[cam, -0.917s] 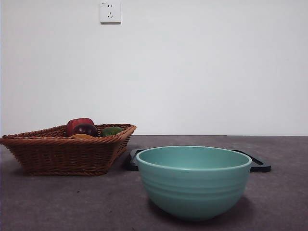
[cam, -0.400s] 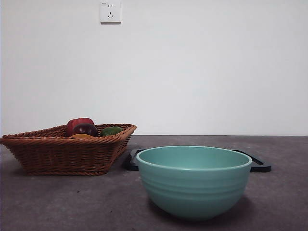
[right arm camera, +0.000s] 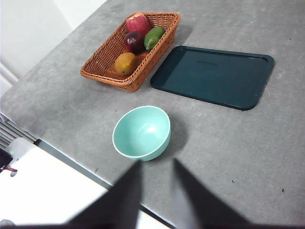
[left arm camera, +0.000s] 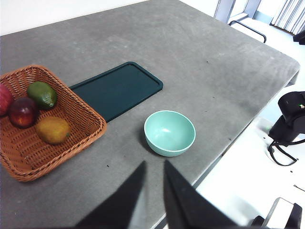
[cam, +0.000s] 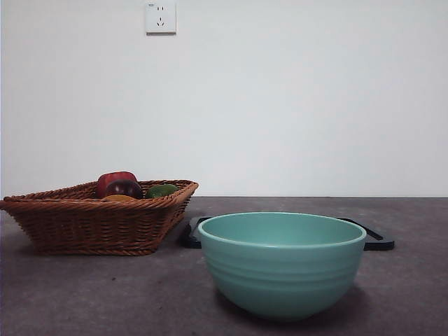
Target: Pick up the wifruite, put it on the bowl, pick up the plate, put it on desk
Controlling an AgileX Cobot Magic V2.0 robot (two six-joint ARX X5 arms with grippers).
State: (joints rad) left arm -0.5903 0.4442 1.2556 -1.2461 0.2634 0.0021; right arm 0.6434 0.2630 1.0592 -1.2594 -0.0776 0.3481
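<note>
The wifruite (left arm camera: 52, 130) (right arm camera: 125, 63), orange-brown and rough, lies in a wicker basket (cam: 84, 224) at the left of the desk (cam: 70, 294); the front view shows only its top (cam: 119, 198) above the rim. The mint-green bowl (cam: 281, 262) (left arm camera: 169, 132) (right arm camera: 142, 132) stands empty near the front edge. Behind it lies the plate (left arm camera: 116, 89) (right arm camera: 212, 76) (cam: 378, 241), flat, dark green and rectangular. My left gripper (left arm camera: 155, 164) and right gripper (right arm camera: 156, 162) both hang high above the front edge, nearly closed and holding nothing.
The basket (left arm camera: 28, 157) (right arm camera: 102, 67) also holds a red apple (right arm camera: 137, 22), a dark red-purple fruit (left arm camera: 23, 112) and a green fruit (left arm camera: 42, 94). The desk's front edge runs close below the bowl (right arm camera: 86, 169). A black device (left arm camera: 290, 117) sits off the desk's corner.
</note>
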